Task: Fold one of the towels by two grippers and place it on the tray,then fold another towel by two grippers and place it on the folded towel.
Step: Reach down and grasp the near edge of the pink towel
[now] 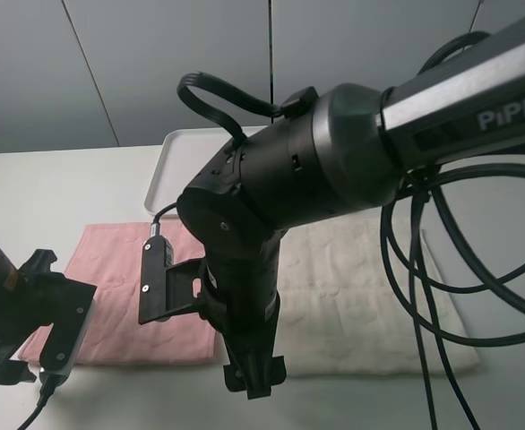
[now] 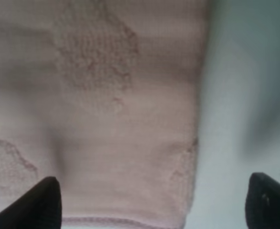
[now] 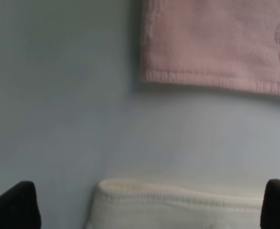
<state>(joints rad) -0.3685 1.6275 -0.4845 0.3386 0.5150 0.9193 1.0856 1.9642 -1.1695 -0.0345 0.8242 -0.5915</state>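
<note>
Pink towel (image 1: 119, 287) and cream towel (image 1: 361, 296) are lying flat, side by side, along the worktop's (image 1: 47, 188) front edge.
Left gripper (image 2: 154, 210) is hovering over the pink towel's front-left corner, jaws apart; right gripper (image 3: 147, 205), jaws apart too, is hanging between the towels, its arm hiding part of the tray (image 1: 175, 161) at the back edge.

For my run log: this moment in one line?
pink towel flat, unfolded | cream towel flat | left gripper open by pink corner | right gripper open
</note>
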